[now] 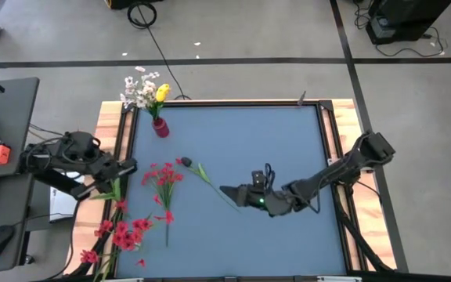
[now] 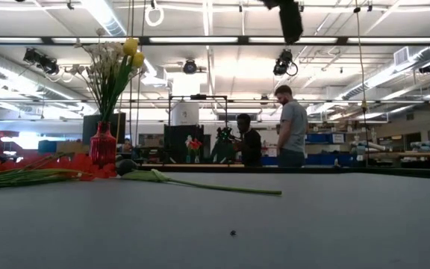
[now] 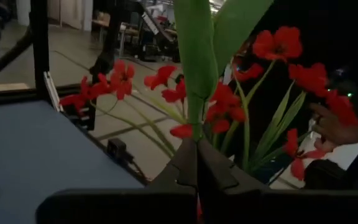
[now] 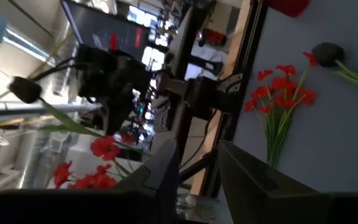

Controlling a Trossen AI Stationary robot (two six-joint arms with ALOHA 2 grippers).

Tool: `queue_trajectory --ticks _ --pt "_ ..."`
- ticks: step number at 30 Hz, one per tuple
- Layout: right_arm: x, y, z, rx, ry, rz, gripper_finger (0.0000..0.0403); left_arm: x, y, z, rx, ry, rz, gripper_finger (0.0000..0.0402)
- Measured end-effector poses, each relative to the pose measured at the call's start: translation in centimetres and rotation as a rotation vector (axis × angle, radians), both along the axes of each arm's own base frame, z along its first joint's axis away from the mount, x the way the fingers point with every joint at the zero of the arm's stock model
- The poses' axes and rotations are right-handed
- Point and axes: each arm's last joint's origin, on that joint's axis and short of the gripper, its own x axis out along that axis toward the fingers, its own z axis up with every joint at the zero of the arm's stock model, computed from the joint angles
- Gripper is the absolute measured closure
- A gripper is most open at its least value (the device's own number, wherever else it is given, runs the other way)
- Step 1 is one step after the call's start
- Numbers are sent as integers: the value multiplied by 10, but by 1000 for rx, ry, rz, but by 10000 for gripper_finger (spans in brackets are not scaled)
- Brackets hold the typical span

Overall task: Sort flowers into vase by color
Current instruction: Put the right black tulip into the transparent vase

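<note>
Red spray point(image 3: 222, 106) clamped by left gripper point(image 1: 124, 168) at table's point(image 1: 288, 141) left edge; right gripper point(image 1: 232, 193) slightly parted, empty, near dark-bud stem point(image 1: 206, 176).

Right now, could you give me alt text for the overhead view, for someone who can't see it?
Seen from above, a blue table holds a red vase of white and yellow flowers. Red sprays and a dark-bud stem lie loose. The left gripper grips a red spray at the edge; the right gripper rests mid-table.

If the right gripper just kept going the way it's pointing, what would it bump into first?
Probably the dark-bud flower's green stem. The right gripper, open, points left across the table, and that stem lies just ahead. Beyond it is a red spray. Height is hard to judge.
</note>
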Motion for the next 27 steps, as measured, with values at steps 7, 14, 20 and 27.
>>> queue_trajectory --ticks 7,14,20,27 --pt "-10 17 4 0 -40 -61 280 11 -3 -15 31 -25 -23 401" --pt "-19 32 4 18 -57 -76 280 21 -14 -31 -88 -54 -150 401" --pt "-22 35 4 37 -67 -85 280 18 -19 -29 -104 -79 -203 401" --pt "-17 29 4 65 -67 -48 280 17 -22 -23 -123 -160 -215 401"
